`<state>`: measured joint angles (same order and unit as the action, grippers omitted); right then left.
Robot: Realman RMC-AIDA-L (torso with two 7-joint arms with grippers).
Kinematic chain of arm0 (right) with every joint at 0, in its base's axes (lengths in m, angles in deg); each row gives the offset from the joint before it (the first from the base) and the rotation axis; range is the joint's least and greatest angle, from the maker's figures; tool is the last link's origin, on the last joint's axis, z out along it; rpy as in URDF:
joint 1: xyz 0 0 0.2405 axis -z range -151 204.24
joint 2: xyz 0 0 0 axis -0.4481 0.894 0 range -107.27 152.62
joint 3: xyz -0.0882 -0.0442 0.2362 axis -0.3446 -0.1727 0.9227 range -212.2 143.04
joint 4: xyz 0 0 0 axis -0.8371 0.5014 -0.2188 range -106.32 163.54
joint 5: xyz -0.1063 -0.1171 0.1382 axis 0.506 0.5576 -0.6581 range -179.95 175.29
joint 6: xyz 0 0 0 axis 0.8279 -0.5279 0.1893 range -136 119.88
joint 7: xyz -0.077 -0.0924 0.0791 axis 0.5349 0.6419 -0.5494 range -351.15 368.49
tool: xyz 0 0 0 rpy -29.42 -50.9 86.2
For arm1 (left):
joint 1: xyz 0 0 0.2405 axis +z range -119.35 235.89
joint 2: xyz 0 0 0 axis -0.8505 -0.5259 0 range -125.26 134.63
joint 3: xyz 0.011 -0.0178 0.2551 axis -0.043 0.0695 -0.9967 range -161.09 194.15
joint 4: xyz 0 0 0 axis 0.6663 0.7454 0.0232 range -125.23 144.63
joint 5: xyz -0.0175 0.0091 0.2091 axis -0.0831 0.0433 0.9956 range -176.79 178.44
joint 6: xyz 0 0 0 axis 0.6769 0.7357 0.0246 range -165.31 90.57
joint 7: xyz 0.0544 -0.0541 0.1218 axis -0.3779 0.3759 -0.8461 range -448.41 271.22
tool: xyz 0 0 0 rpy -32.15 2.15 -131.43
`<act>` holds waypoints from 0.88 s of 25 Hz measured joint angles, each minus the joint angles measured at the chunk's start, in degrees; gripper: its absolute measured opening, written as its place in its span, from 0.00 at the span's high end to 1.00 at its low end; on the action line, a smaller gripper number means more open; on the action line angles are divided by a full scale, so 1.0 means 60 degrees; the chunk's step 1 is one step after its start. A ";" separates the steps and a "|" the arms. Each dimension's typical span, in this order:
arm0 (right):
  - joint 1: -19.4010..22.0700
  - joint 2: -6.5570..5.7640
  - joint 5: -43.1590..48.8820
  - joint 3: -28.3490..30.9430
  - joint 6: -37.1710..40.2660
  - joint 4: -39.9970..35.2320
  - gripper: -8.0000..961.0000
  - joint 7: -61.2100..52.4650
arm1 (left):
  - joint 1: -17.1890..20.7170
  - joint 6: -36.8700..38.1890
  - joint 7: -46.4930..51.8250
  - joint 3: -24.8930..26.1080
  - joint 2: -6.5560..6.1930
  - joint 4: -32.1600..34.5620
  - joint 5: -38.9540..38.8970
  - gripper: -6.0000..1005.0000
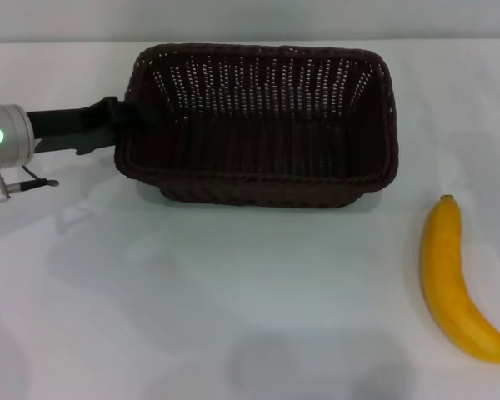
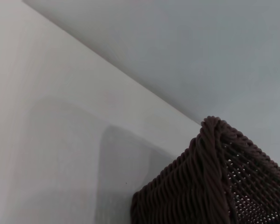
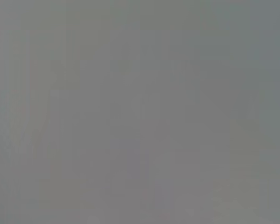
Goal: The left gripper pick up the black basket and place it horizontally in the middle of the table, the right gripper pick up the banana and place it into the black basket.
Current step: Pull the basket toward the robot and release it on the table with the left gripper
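The black basket (image 1: pixel 258 125) lies lengthwise across the white table (image 1: pixel 233 317), towards the back and middle. My left gripper (image 1: pixel 127 117) reaches in from the left and is opening at the basket's left end wall at the rim. The left wrist view shows one braided corner of the basket (image 2: pixel 210 186) close up, with none of my fingers in it. The yellow banana (image 1: pixel 454 279) lies on the table at the front right, stem pointing away from me, apart from the basket. My right gripper is out of view; the right wrist view shows only plain grey.
The table's far edge runs just behind the basket, with a grey wall (image 2: pixel 200 56) beyond it. Bare tabletop lies in front of the basket and to the banana's left.
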<state>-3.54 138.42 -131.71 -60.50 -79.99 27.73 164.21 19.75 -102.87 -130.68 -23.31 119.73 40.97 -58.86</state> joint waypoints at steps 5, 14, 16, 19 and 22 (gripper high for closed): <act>-0.0013 0.0001 0.0001 -0.0001 0.0037 0.0000 0.12 0.0000 | -0.0011 -0.0131 -0.0295 0.0004 0.0000 0.0021 -0.0329 0.55; 0.0148 -0.0025 -0.0021 0.0058 0.0036 0.0002 0.12 -0.0529 | 0.0653 -0.1288 -0.1977 0.0062 0.0006 0.0065 -0.1971 0.33; 0.0275 -0.0076 -0.0023 0.0097 0.0036 -0.0067 0.12 -0.1487 | 0.1003 -0.1363 -0.2165 0.0070 0.0009 0.0073 -0.2437 0.32; 0.0624 -0.0119 0.0072 -0.0220 0.0030 -0.0635 0.12 -0.3088 | 0.1481 -0.1551 -0.2479 0.0072 0.0002 0.0102 -0.2916 0.31; 0.1137 -0.0119 0.0094 -0.0878 -0.0041 -0.1411 0.12 -0.4604 | 0.1886 -0.1816 -0.2818 0.0079 0.0004 0.0180 -0.3024 0.31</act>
<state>3.28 137.71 -131.14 -65.77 -80.23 19.26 136.58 31.07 -113.77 -147.59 -22.84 119.76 42.04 -77.00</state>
